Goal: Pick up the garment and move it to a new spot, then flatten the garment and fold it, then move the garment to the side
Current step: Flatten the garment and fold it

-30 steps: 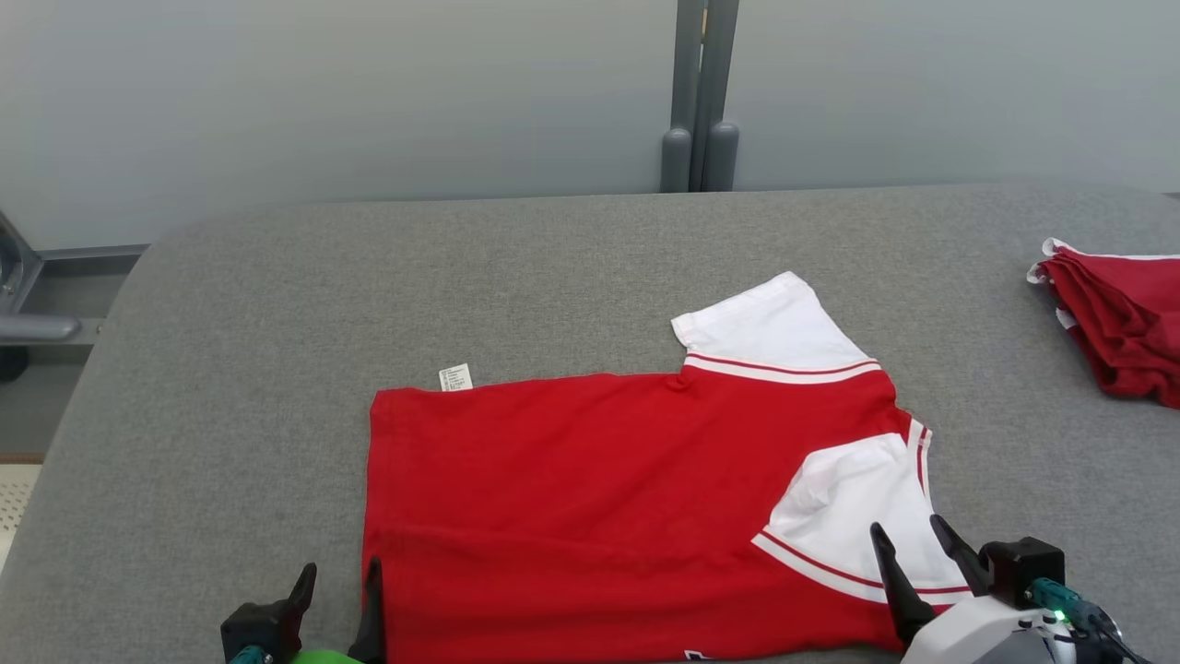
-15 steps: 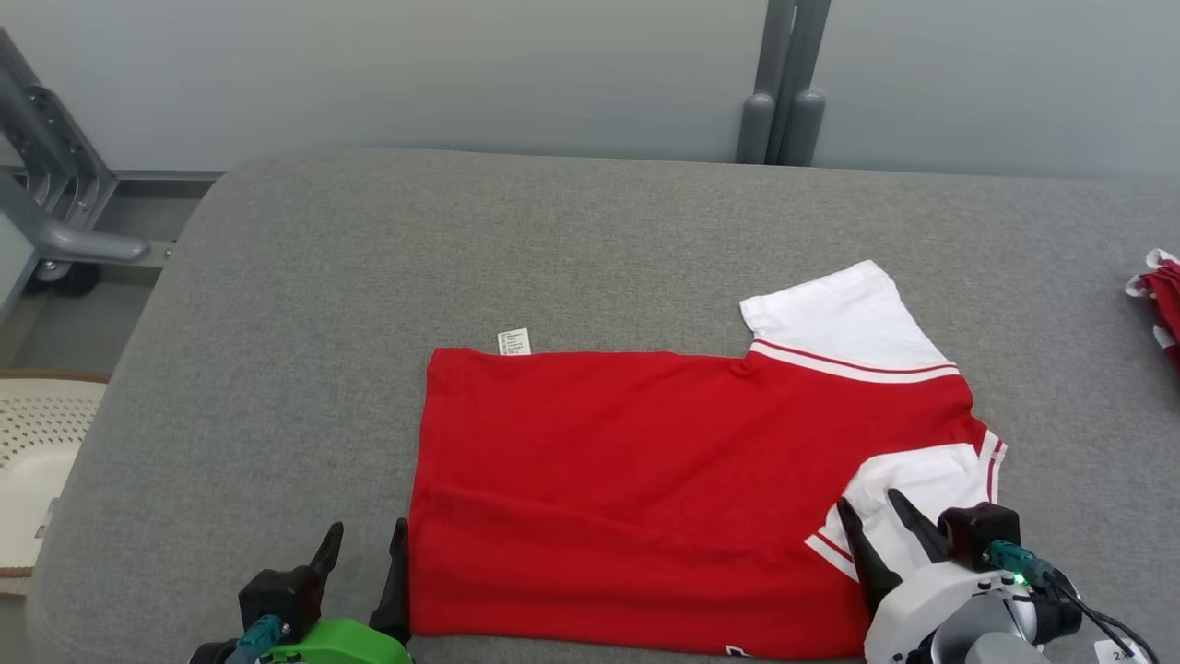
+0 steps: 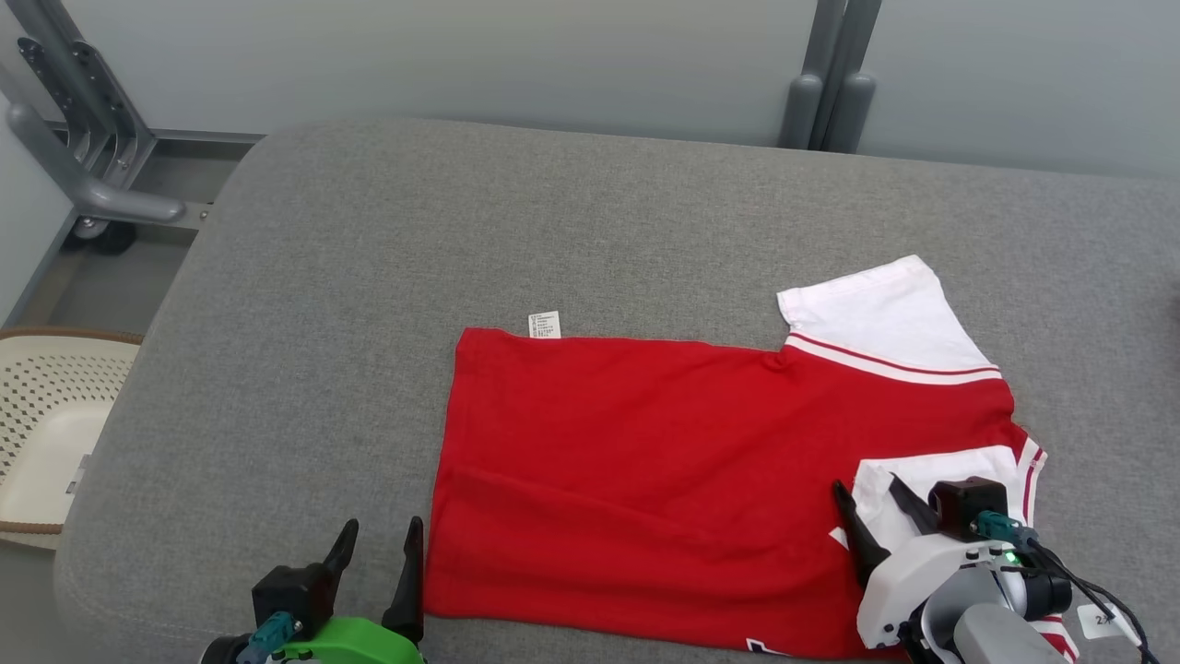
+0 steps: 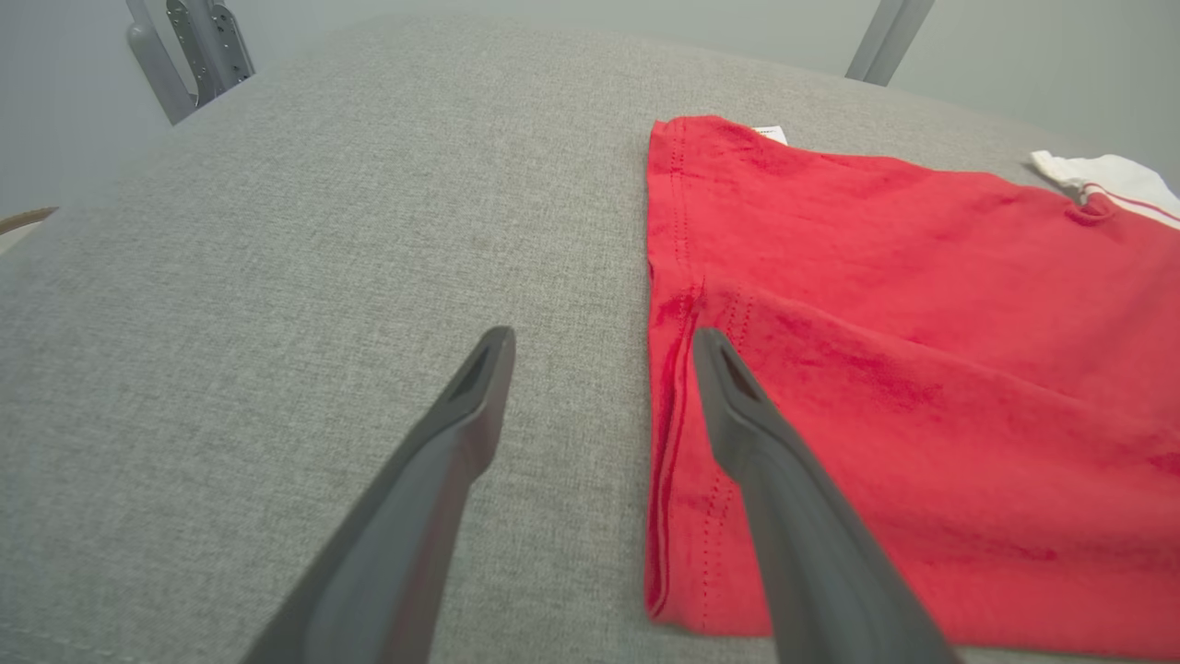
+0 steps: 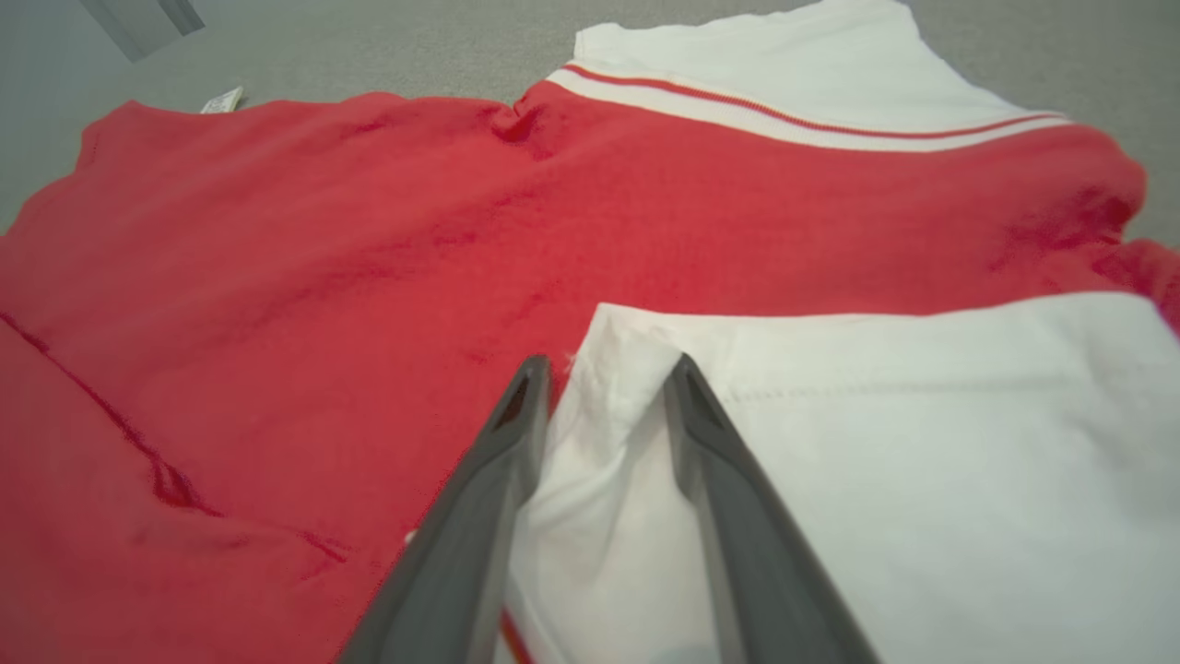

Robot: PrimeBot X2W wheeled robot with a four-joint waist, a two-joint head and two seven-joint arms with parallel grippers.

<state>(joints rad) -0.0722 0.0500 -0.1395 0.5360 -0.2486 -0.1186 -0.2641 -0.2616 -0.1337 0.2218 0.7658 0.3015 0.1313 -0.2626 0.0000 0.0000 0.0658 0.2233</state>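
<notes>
Two grippers sit low by the near edge of the grey padded table (image 3: 304,277). The garment (image 3: 664,461), a red shirt with white sleeves, lies flat on the near right part of the table, with its hem toward the robot's left and its shoulders toward the right. The hem edge runs straight. The far edge is straight as well, with a small white care label (image 3: 544,325) sticking out past its left corner. A long crease crosses the red cloth close to the near edge. The far sleeve (image 3: 876,314) lies spread on the table, pointing away from the robot. The near sleeve (image 3: 931,470) is folded in over the red body.

The left gripper (image 3: 383,526) stands wide apart and holds nothing. In the left wrist view one finger is over bare table and the other over the hem, so the hem edge lies between them. The right gripper (image 3: 865,484) is over the near sleeve's inner corner, its fingers partly drawn in, with a raised ridge of white cloth between the tips. That cloth is not pinched.

Open table lies left of the hem and beyond the far edge, up to the rounded far-left corner. Right of the shoulders there is a narrower strip of bare table. Off the table's left side stand a cream perforated basket (image 3: 46,415) and a grey metal frame (image 3: 83,157).
</notes>
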